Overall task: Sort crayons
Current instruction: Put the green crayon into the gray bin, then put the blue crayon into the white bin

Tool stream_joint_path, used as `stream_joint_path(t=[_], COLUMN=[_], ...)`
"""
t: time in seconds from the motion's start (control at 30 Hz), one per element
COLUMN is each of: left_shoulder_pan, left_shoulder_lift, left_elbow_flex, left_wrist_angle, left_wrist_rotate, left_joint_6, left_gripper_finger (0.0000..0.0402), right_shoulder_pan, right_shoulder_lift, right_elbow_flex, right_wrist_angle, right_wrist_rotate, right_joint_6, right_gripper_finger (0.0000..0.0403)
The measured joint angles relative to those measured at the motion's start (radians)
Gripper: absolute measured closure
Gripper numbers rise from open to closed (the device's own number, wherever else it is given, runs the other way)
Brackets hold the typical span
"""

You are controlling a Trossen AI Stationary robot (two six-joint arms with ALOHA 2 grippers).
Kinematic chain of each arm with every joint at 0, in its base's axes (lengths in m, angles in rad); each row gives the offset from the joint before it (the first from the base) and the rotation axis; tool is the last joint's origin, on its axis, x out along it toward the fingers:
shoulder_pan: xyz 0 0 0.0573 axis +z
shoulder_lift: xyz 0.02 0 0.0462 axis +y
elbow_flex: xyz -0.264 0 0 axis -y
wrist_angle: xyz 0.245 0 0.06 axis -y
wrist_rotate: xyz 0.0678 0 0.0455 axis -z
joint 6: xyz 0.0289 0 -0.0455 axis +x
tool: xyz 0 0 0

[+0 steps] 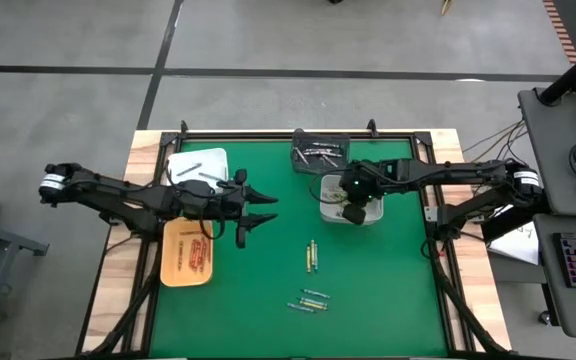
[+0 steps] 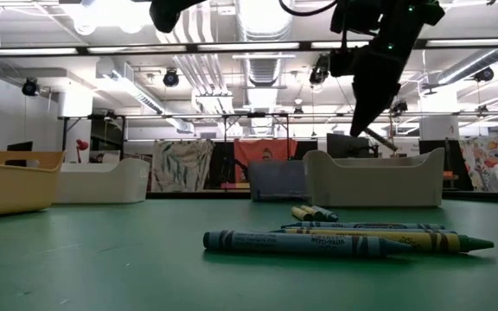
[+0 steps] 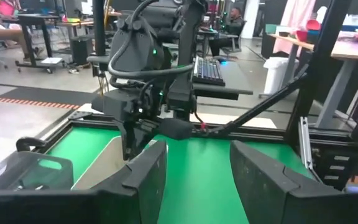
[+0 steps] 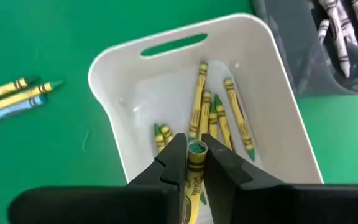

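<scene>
My right gripper (image 4: 196, 154) hangs over the white bin (image 1: 326, 188), slanting down, shut on a yellow-wrapped green crayon (image 4: 195, 168). Several more yellow-green crayons (image 4: 219, 115) lie on the bin's floor. Loose crayons lie flat on the green table, one small group (image 1: 311, 257) in the middle and another (image 1: 309, 300) nearer the front; they also show in the low view (image 2: 318, 242). My left gripper (image 1: 271, 207) is open and level above the table, left of the white bin, nothing between its fingers (image 3: 148, 174). My right gripper pinches the crayon between its two fingers, with the crayon lying crosswise to them and its green end (image 4: 196, 148) showing at the fingertips. The fingers slant down from above. The crayon is lifted clear, its end (image 2: 377, 140) sticking out above the white bin's rim.
A dark grey bin (image 1: 320, 140) with grey-white crayons (image 4: 337, 28) stands behind the white bin. An orange-yellow tray (image 1: 173, 275) and a white tray (image 1: 208, 158) sit at the table's left. Bare green table lies between the trays and the loose crayons.
</scene>
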Motion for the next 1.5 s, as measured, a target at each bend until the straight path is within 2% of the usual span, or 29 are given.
stream_joint_path(t=[0.17,0.3,0.5,0.7,0.93,1.03,1.17,1.3,1.43,1.5], left_shoulder_pan=[0.001,-0.003,-0.043,-0.065,-0.069,-0.084,-0.102,-0.126,-0.173,-0.203], left_shoulder_lift=[0.007,0.034,0.096,0.161,0.203,0.234,0.260,0.263,0.263,0.263], left_elbow_flex=[0.000,0.000,0.000,-0.001,-0.001,-0.001,-0.001,-0.001,-0.001,-0.001], left_wrist_angle=[0.017,0.042,0.099,0.069,0.079,0.086,0.085,0.065,0.058,0.057], left_wrist_rotate=[-0.004,-0.005,0.004,0.008,0.002,-0.035,-0.024,0.031,0.035,0.026], left_joint_6=[-0.020,-0.062,-0.136,-0.167,-0.339,-0.381,-0.439,-0.605,-0.757,-0.836], left_gripper_finger=[0.0242,0.0242,0.0242,0.0242,0.0242,0.0242,0.0242,0.0242,0.0246,0.0247], right_shoulder_pan=[0.000,0.000,0.011,0.037,0.039,0.050,0.060,0.057,0.068,0.094], right_shoulder_lift=[0.002,0.001,-0.003,-0.004,-0.005,-0.005,-0.005,-0.005,-0.005,-0.007], right_elbow_flex=[-0.011,-0.012,-0.010,0.074,0.194,0.193,0.186,0.191,0.175,0.148], right_wrist_angle=[0.002,0.007,0.005,-0.077,-0.248,-0.246,-0.223,-0.224,-0.206,-0.135], right_wrist_rotate=[0.004,0.052,0.051,-0.032,-0.079,-0.080,-0.081,-0.077,-0.074,-0.061], right_joint_6=[0.000,-0.007,0.024,0.098,0.192,0.188,0.155,0.132,0.096,0.085], right_gripper_finger=[0.0317,0.0282,0.0257,0.0255,0.0257,0.0263,0.0274,0.0285,0.0295,0.0301])
